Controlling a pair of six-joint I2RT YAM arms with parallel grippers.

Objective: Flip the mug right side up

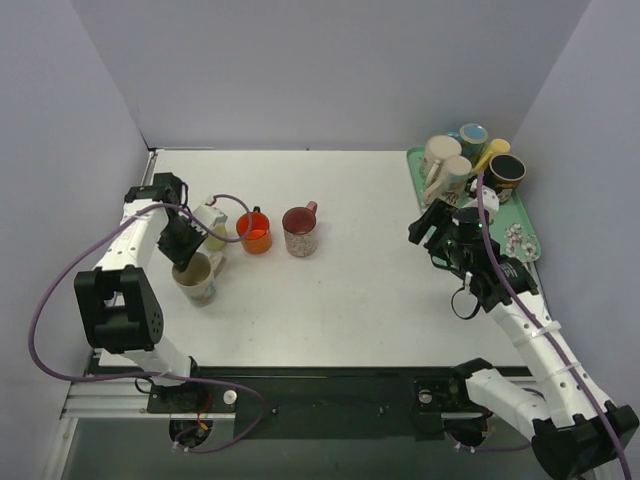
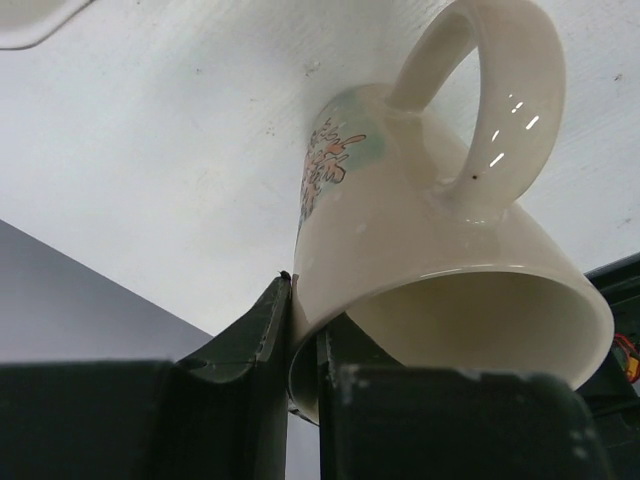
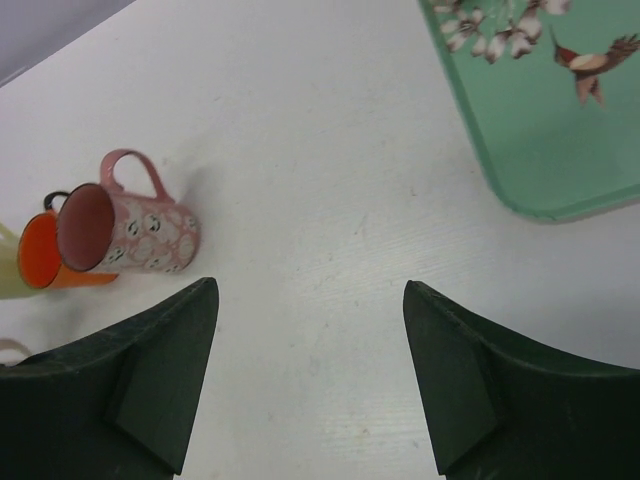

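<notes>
Left pincer clamped on cream mug rim; base possibly off bench. Early release could topple it. Right pincer apart, moving.

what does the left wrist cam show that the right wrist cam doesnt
Only the left wrist: the cream mug up close, its rim pinched by the left gripper, with its handle and printed side in view. Only the right wrist: the open right gripper, the pink mug, the orange mug beside it, and a corner of the green tray. Both: the white table.
</notes>
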